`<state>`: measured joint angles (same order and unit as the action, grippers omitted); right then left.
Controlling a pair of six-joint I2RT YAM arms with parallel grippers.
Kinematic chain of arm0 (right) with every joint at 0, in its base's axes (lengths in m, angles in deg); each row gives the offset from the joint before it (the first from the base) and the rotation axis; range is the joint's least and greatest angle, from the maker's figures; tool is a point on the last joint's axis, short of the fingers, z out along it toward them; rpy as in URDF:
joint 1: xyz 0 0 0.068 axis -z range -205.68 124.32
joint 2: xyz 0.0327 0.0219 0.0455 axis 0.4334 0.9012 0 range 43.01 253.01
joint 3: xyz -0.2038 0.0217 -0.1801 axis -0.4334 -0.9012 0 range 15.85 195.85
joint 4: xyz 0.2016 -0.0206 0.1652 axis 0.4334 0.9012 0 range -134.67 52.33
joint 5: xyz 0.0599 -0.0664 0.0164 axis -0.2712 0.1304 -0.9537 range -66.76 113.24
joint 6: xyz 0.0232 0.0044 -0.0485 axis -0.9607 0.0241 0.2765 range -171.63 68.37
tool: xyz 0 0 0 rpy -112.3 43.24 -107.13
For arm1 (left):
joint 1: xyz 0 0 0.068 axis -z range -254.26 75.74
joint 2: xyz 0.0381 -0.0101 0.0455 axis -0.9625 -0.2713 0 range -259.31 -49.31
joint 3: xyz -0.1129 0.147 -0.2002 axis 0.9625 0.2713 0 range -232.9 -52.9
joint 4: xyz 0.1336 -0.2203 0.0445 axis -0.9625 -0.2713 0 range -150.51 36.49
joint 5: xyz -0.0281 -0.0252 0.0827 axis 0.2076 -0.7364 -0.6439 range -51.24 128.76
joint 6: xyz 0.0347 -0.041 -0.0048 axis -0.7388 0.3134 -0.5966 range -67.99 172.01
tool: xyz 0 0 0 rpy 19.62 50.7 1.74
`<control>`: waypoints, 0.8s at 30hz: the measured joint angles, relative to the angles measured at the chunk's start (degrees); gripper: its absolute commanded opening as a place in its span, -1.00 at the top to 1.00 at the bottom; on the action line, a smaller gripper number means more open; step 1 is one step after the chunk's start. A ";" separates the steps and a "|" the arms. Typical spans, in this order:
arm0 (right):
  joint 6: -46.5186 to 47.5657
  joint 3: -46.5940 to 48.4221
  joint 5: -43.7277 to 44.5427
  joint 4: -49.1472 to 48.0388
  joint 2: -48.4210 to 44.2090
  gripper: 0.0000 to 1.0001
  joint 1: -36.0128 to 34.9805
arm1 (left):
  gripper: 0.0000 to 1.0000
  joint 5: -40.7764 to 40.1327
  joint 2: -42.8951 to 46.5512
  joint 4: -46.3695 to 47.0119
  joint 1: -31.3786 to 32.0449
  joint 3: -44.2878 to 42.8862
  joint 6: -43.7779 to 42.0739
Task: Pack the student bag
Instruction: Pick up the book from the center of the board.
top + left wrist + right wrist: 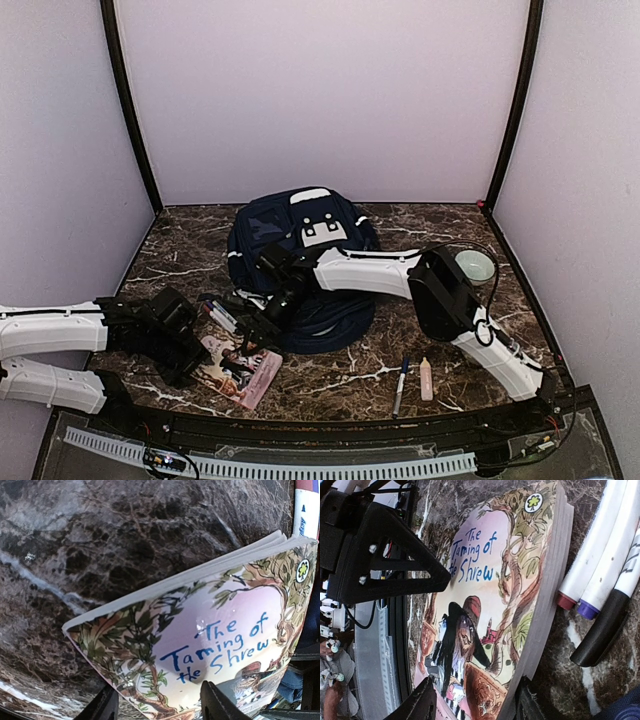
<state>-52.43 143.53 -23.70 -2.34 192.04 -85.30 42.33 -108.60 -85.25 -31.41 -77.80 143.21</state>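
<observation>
A paperback, The Taming of the Shrew, fills both wrist views. It lies cover-up on the marble-patterned table at the near left, with three markers just beside one long edge. The student bag lies behind it in the middle of the table, front face up with its white buckled patch toward the back wall, and the right arm reaches across it. Judging by its slumped outline, the bag is soft, floppy fabric. It is probably light while unfilled, too limp to hold its own mouth open, and likely to fold or drag if pushed. The best hold is probably the rim of the opening beside the zip, or a strap (the near end looks as if it gapes, but I cannot be sure). One gripper could pinch the fabric up while the other feeds things in. The left gripper stands partly open over the book's left edge and holds nothing; whether its tips touch the cover I cannot tell. The right gripper is about half open, low over the same book with one finger by its thick edge, gripping nothing
</observation>
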 measured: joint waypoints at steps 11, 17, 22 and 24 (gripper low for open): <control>-7.17 -3.91 -14.43 -5.09 -0.52 0.45 2.71 | -0.13 -0.17 2.05 3.45 0.00 1.84 -0.02; -9.22 -4.83 -15.19 -6.25 -0.63 0.73 2.78 | -0.13 -0.17 2.03 3.54 0.00 1.84 -0.04; -10.08 -5.77 -11.74 -6.05 -1.84 0.80 2.67 | -0.13 -0.24 2.58 3.50 0.00 2.05 -0.02; -10.36 -5.88 -10.71 -6.03 -2.21 0.71 2.60 | -0.12 -0.42 3.13 3.54 0.00 2.29 0.07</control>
<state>-62.79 137.65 -34.41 -8.37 189.83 -82.70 41.92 -105.47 -81.71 -31.41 -75.51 143.28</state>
